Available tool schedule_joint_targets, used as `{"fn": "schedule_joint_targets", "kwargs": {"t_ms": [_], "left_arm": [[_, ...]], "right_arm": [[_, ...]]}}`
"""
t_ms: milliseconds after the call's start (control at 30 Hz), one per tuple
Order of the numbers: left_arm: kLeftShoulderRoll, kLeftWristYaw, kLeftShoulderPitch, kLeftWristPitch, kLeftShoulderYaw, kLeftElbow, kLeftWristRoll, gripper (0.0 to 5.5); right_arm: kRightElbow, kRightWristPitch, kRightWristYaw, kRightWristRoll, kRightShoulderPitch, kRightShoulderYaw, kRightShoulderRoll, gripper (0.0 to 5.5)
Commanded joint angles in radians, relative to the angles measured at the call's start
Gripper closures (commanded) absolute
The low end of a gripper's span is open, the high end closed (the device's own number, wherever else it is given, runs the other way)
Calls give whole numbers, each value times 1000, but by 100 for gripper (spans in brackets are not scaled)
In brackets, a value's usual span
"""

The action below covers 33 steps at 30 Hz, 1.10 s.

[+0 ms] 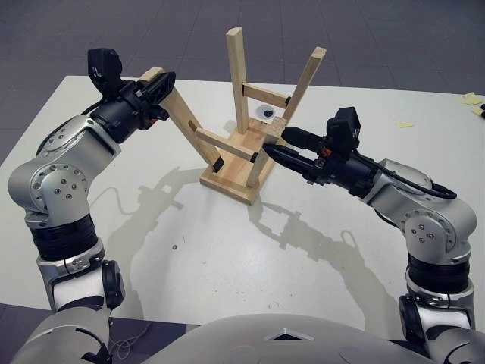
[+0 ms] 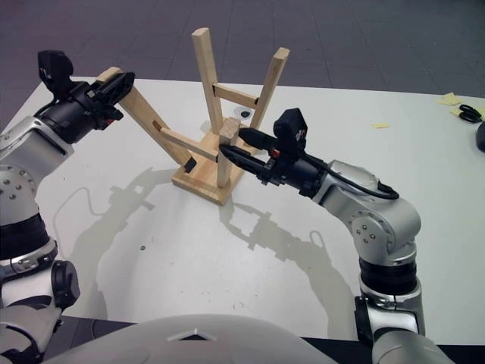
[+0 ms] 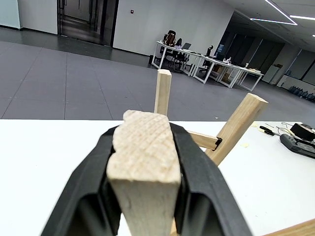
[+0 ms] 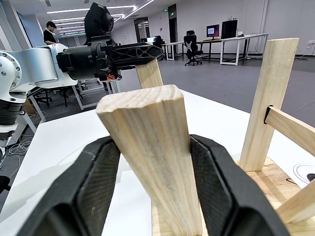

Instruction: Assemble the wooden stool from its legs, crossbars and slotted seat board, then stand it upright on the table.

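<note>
The wooden stool stands upside down mid-table, its slotted seat board [image 1: 227, 186] on the white table [image 1: 227, 258] and its legs pointing up. My left gripper [image 1: 161, 82] is shut on the top end of the left leg [image 1: 186, 121], which leans outward; that leg end [image 3: 142, 162] sits between the black pads. My right gripper [image 1: 273, 144] is shut on the near right leg [image 1: 261, 168], close to its top end [image 4: 147, 123]. Two rear legs [image 1: 239, 83] rise free, joined by a crossbar [image 1: 265, 95]. Another crossbar [image 1: 226, 144] juts from the near right leg towards the left leg, its left end out of the slot.
A small black-ringed disc [image 1: 265, 114] lies just behind the stool. Yellow paper scraps [image 1: 470, 98] and dark tools [image 2: 474, 114] lie at the far right edge. A tiny speck [image 1: 174, 246] rests on the near table area, which is otherwise open.
</note>
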State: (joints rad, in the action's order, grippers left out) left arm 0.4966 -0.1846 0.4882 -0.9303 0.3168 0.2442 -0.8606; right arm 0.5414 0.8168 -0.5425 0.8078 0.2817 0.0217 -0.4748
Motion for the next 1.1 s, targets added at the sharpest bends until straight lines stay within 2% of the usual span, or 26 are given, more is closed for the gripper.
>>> {"fn": "schedule_joint_targets", "kwargs": {"t_ms": [33,267,533,1100], "left_arm": [[17,-1,-3,-45,-10,-30,17,445],[39,-34,7,-43,-13,-29,31,445],[55,-22,89,-30,79,-80,-8,445],[-22,-24,29,-57,42,-97,-5,445]], "right_arm": [[10,7,8,-12,-21,-6,-12,324],[11,-1,16,-11,-27,-10,-9,324],[12,-8,20,-14,-34,-14,-8,324],[11,-22,23,-20,-38,-26,-13,324]]}}
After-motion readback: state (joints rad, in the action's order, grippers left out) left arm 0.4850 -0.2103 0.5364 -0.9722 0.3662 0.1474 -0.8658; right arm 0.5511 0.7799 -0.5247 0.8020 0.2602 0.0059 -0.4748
